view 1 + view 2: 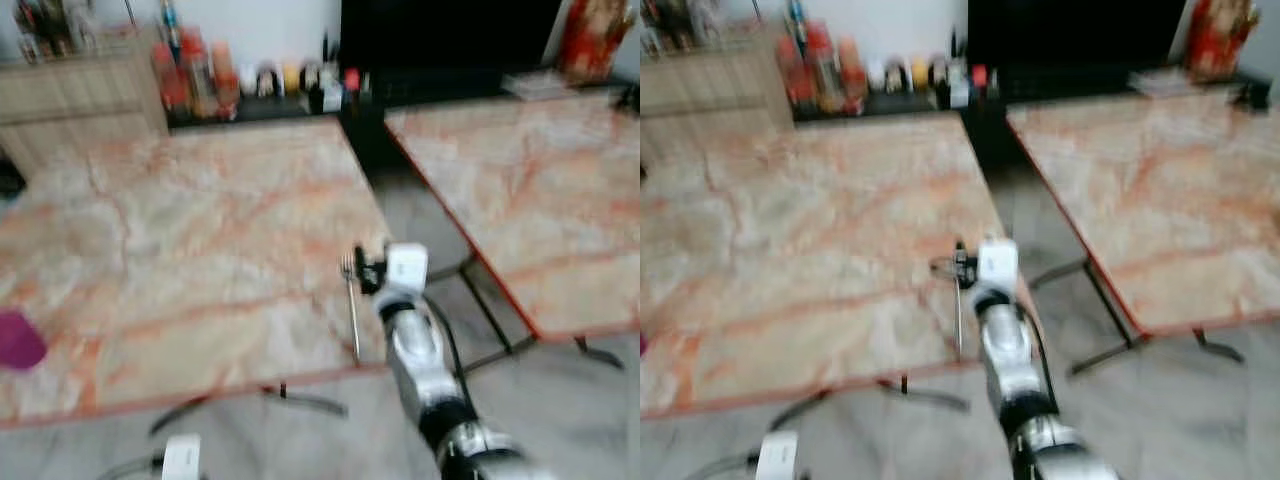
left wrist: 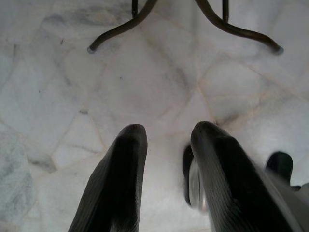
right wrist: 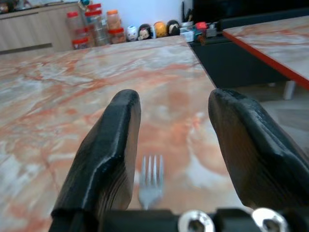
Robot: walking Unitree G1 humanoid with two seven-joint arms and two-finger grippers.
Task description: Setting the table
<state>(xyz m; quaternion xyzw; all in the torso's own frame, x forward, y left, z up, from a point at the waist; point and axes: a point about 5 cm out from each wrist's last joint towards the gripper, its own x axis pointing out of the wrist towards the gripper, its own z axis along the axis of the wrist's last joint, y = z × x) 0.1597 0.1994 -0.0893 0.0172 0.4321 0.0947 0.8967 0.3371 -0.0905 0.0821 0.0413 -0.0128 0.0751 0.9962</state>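
The place looks like a home dining area. Two orange-veined marble-patterned tables [image 1: 200, 250] [image 1: 530, 200] on dark curved metal legs stand on a pale marble-tile floor [image 2: 145, 87]. Behind them sit a light wooden cabinet [image 1: 70, 100], red-lidded clear storage jars [image 3: 91, 29], small figurines [image 3: 145, 31] and a black television screen [image 1: 450, 35].

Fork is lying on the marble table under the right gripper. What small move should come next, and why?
Probably lift the right gripper clear and draw it back. The fork lies flat on the table near its edge, the fingers are spread with nothing between them, so it looks released. The left gripper hangs idle over the floor.
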